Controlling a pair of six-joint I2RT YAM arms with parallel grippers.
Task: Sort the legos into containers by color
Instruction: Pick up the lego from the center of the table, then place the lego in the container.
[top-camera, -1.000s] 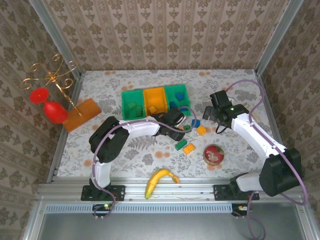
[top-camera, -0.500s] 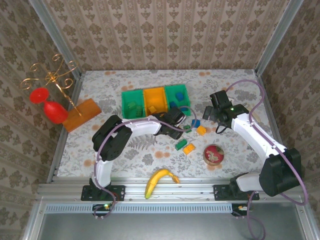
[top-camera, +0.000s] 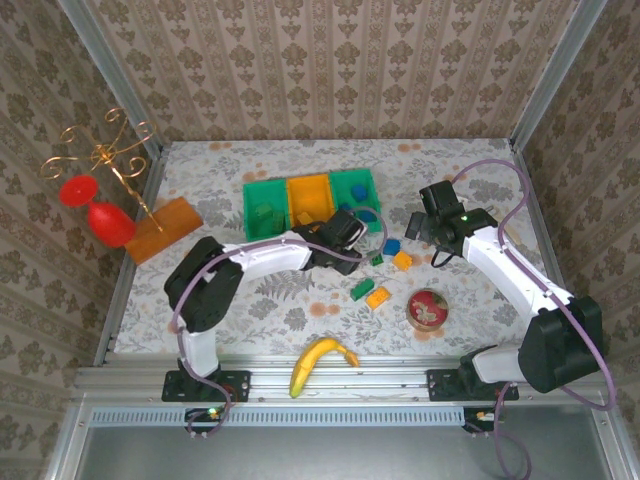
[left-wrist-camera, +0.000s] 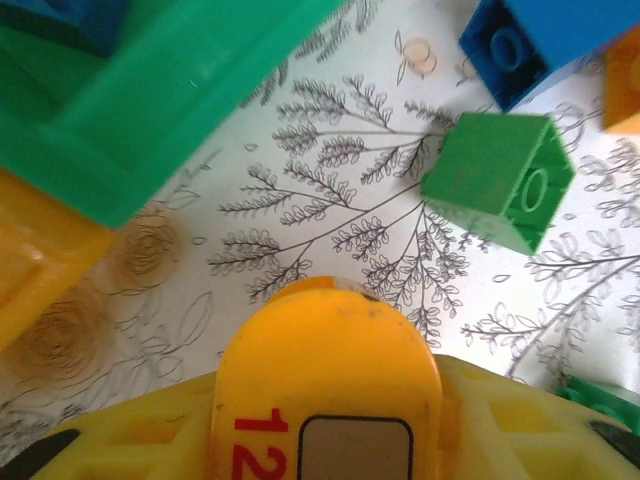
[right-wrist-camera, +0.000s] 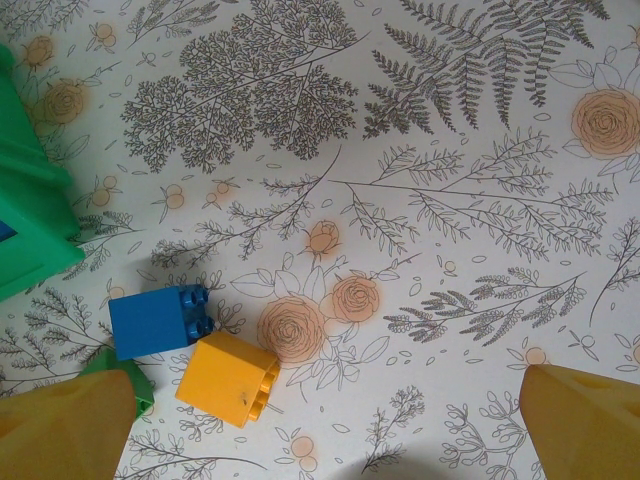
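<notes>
My right gripper (right-wrist-camera: 325, 425) hangs with jaws wide apart, a blue lego (right-wrist-camera: 158, 320) and a yellow lego (right-wrist-camera: 228, 378) just beside it. My left gripper (top-camera: 352, 225) sits at the containers' (top-camera: 248, 208) near right corner. I cannot tell how its jaws stand.

The blue lego (right-wrist-camera: 160, 320) and orange lego (right-wrist-camera: 228, 378) lie on a fern-and-rose printed table (right-wrist-camera: 450, 180).

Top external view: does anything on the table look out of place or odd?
Three things do not belong to the sort: a gold stand with a red glass is at the left, a banana lies at the near edge, and a round red-rimmed tin sits beside the loose legos. The right-hand green bin holds blue blocks, there being no blue bin. Nothing looks spilled or damaged.
</notes>
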